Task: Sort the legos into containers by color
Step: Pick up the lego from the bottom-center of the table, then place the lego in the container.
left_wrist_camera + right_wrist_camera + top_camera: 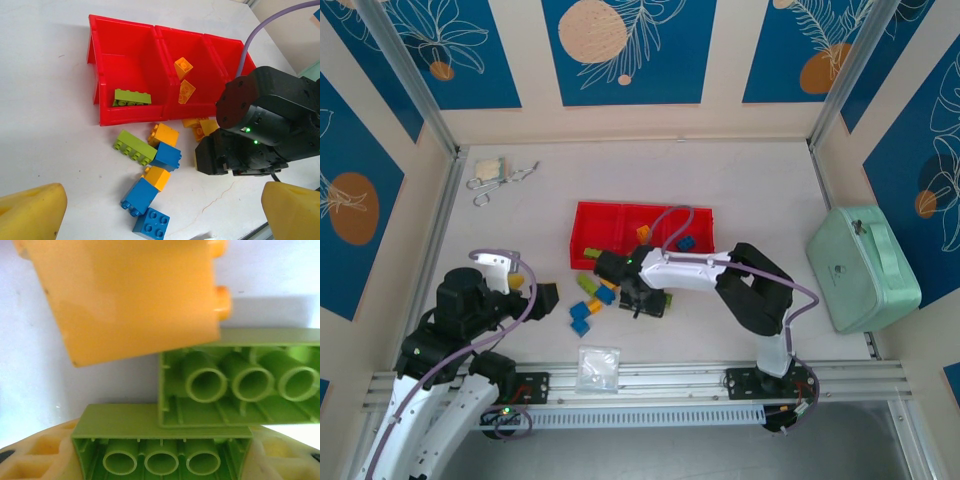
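Legos (167,156) lie loose on the table (50,100) just near of the red tray (130,116); one lime brick (131,97) sits in its left bin, two orange ones (183,67) in the middle, and the right bin is partly hidden behind the right arm (270,115). Right claw (160,462) is partway closed, pads against both ends of a green brick (160,432) cut off by the frame bottom; lifted or not, can't tell. Left claw (161,214) gapes wide on nothing, fingertips cropped at the corners.
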### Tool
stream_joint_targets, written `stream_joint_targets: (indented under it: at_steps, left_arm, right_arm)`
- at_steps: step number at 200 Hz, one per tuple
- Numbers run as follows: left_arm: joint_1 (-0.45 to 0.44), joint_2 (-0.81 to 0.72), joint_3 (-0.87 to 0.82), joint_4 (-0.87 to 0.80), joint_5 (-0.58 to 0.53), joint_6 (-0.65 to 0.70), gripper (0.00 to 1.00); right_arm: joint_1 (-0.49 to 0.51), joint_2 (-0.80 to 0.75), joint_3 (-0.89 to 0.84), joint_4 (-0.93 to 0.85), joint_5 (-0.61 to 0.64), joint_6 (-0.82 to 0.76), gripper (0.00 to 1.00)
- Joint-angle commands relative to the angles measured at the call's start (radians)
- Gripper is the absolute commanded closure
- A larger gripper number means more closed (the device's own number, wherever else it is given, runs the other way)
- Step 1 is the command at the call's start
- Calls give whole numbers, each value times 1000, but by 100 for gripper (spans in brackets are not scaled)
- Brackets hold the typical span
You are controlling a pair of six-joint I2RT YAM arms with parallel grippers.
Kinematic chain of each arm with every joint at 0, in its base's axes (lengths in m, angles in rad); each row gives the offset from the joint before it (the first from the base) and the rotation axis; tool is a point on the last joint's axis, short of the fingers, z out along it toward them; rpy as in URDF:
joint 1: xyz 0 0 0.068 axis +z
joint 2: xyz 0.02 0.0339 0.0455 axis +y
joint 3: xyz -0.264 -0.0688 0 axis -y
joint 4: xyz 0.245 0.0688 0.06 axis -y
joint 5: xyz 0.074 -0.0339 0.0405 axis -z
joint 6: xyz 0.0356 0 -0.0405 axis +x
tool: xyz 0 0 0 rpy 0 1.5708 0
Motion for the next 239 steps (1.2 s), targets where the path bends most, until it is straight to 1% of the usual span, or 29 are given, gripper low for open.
stream_joint_targets:
  at_steps: [1,20,42,52,71,119,135,155,184,207,223,239]
  left_arm:
    - [-10,-15,-6,25,0,25,1]
    - [-9,-15,-6,26,0,25,1]
    - [-9,-15,-6,24,-3,24,1]
    - [-10,-15,-6,24,-6,23,1]
    - [-10,-15,-6,22,-9,23,1]
    - [-9,-15,-4,20,-32,21,1]
    - [-9,-16,-4,19,-30,21,1]
    - [-9,-15,-5,20,-29,21,1]
    - [-9,-13,-6,19,-32,21,1]
    - [-10,-12,-5,19,-30,21,1]
    - [-9,-9,-5,21,-29,21,1]
    - [-8,-6,-5,21,-27,22,1]
  right_arm:
    - [24,-92,73,-102,83,-77,53]
    - [29,-154,131,-76,130,-162,56]
    - [-8,-180,191,10,130,-244,59]
    - [-33,-173,206,83,117,-278,59]
    - [-89,-101,276,169,55,-321,61]
    - [-147,141,555,210,-32,-413,61]
    - [-166,197,601,212,-61,-418,61]
    - [-184,233,617,220,-75,-411,61]
    - [-202,252,599,257,-113,-403,56]
    - [-200,249,592,289,-130,-419,43]
    - [-191,237,594,301,-122,-426,30]
    - [-182,221,599,307,-112,-428,23]
